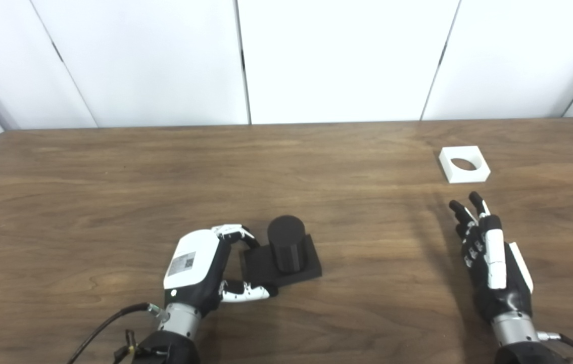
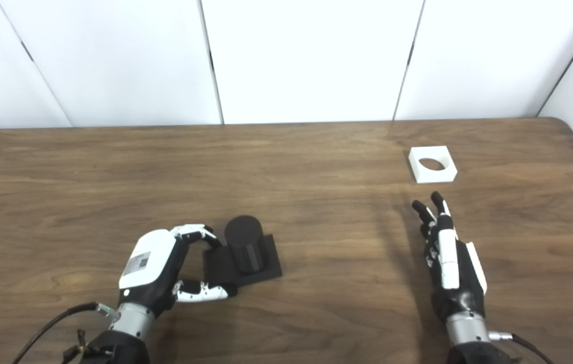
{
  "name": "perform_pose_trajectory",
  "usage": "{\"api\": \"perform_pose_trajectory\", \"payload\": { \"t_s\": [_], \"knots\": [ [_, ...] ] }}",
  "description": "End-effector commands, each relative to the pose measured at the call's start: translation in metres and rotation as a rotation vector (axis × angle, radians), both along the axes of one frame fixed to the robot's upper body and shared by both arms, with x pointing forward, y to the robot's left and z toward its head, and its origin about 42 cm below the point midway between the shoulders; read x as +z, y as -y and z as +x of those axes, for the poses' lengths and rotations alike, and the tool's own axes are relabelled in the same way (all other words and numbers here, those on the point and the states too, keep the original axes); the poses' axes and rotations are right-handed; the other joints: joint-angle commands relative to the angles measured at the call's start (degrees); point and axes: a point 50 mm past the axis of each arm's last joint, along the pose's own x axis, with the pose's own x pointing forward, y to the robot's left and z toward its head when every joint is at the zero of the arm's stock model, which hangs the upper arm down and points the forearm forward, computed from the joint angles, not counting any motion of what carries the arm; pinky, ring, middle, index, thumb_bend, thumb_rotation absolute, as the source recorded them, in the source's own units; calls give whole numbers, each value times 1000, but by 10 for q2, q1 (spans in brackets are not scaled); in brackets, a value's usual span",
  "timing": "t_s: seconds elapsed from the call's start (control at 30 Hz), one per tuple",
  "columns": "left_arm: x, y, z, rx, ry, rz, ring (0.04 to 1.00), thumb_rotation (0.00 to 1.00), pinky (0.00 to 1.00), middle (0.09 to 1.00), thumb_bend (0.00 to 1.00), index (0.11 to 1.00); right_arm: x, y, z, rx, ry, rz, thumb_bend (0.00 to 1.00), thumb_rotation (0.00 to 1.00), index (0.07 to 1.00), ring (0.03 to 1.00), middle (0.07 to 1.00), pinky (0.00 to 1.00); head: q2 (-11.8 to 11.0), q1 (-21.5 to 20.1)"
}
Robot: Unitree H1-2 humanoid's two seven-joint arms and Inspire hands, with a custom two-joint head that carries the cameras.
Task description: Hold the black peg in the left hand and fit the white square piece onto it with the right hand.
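From the left eye view, the wooden table carries two objects: one black peg, a cylinder standing upright on a square black base, and one white square piece with a round hole, lying flat near the far right. The left hand sits at the peg's base, fingers curled over the far left corner and thumb along the near edge; whether it truly grips the base or only touches it is hard to tell from here. The right hand hovers with fingers straight and spread, holding nothing, its fingertips pointing toward the white piece but short of it.

From the right eye view, the same count holds: one peg, one white piece, well apart. Two hands show, with the base cupped between the left fingers and thumb.
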Motion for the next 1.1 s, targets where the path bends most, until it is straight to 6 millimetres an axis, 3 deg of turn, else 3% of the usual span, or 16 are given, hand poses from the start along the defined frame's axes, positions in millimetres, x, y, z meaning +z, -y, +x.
{"api": "perform_pose_trajectory", "payload": {
  "t_s": [0.0,0.5,0.83,1.07],
  "knots": [
    [2,9,-1,-54,13,-11,818,56,760,778,503,490,8,-14,7,24,31,40,612,1000,1000,985,912,1000,2,-1],
    [-22,-5,0,-254,-59,-68,829,56,739,792,503,490,14,-22,7,12,14,32,567,1000,1000,984,913,1000,8,-25],
    [-31,-5,-4,-259,-43,-54,834,55,755,794,503,490,14,-19,7,10,11,31,591,1000,1000,982,900,1000,8,-27],
    [-35,-4,-5,-266,-44,-51,832,55,748,793,502,490,12,-18,4,2,8,30,607,1000,1000,984,911,1000,-6,-51]
  ]
}}
